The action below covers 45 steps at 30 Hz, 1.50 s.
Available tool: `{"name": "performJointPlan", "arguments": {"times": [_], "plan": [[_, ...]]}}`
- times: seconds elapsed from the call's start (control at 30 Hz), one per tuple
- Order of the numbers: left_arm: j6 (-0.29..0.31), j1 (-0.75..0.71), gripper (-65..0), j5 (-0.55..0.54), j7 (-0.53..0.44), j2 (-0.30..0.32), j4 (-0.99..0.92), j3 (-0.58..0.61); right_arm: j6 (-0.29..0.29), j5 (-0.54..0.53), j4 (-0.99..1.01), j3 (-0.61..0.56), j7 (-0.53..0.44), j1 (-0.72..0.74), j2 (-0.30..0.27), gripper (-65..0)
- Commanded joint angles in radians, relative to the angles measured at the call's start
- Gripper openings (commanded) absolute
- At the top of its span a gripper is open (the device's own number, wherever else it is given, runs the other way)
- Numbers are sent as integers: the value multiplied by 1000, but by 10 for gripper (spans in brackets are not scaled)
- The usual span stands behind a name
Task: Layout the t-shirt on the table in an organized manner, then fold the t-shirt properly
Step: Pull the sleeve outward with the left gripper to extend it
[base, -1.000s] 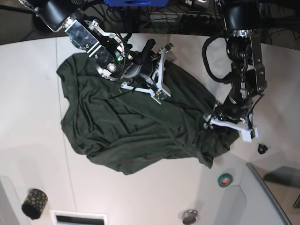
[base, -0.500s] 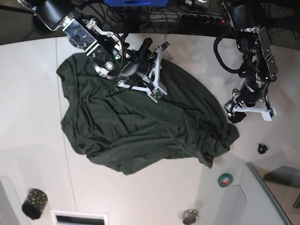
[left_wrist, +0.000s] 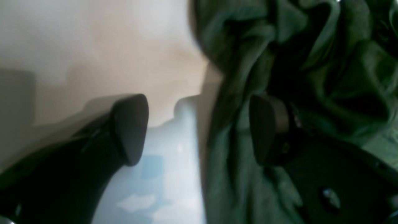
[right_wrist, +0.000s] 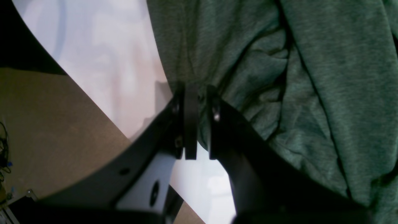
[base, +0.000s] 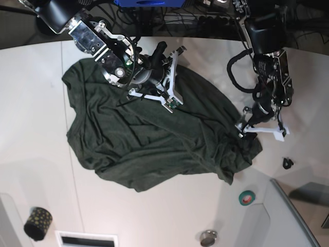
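Note:
The dark green t-shirt point(base: 149, 139) lies spread but wrinkled on the white table point(base: 31, 128). My right gripper point(base: 172, 77) sits at the shirt's far edge. In the right wrist view its jaws point(right_wrist: 196, 121) are shut on a fold of the t-shirt point(right_wrist: 326, 77), with bare table point(right_wrist: 102, 62) beside them. My left gripper point(base: 253, 131) is down on the table at the shirt's right-hand edge. In the left wrist view it is open point(left_wrist: 199, 129). One finger point(left_wrist: 130, 127) is over the table point(left_wrist: 93, 46), the other over the bunched t-shirt point(left_wrist: 326, 62).
A green tape roll point(base: 247, 197) and a small black item point(base: 287, 163) lie right of the shirt. A grey raised tray point(base: 295, 216) fills the near right corner. A dark patterned cylinder point(base: 37, 222) and a round metal piece point(base: 208, 237) sit near the front edge.
My left gripper moved from the shirt's right corner away to the right with its jaws open, and has come back to that edge. The right gripper barely moved.

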<state>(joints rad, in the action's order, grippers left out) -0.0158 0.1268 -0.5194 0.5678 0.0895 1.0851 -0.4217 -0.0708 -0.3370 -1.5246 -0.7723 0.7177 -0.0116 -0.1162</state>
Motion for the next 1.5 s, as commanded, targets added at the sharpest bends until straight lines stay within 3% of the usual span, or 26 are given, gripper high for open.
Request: {"name": "performJointPlan", "arguments": {"times": [0.0, 0.07, 0.1, 0.23, 0.27, 0.6, 0.77, 1.03, 1.37, 1.47], "plan": [[10, 21, -166, -8, -1, -3, -6, 28, -5, -7, -18, 3, -17, 12, 5, -600], [10, 24, -209, -8, -62, -4, -29, 68, -5, -7, -18, 3, -17, 12, 6, -600], [10, 21, -268, -8, -96, -4, -38, 85, -5, -7, -18, 3, -17, 12, 6, -600], [10, 6, -638, -9, -144, -3, -66, 102, -5, -7, -18, 3, -17, 12, 5, -600], [10, -8, -650, -11, -144, -1, -59, 102, -5, -7, -18, 3, -17, 12, 5, -600], [6, -238, -650, -8, -142, 6, 326, 100, -5, -7, -18, 3, -17, 15, 5, -600], [4, -352, -650, -8, -38, -4, 490, 11, -5, -7, -18, 3, -17, 17, 5, -600], [4, -484, -650, -8, 33, -47, 557, -214, -7, -7, -18, 3, -17, 17, -7, -600], [4, -530, -650, -6, 34, -50, 593, -243, -5, -7, -41, 6, -20, 14, -7, -600], [4, -568, -650, -11, 36, -53, 660, -236, 30, -7, -93, 83, -20, -26, -9, -600]]}}
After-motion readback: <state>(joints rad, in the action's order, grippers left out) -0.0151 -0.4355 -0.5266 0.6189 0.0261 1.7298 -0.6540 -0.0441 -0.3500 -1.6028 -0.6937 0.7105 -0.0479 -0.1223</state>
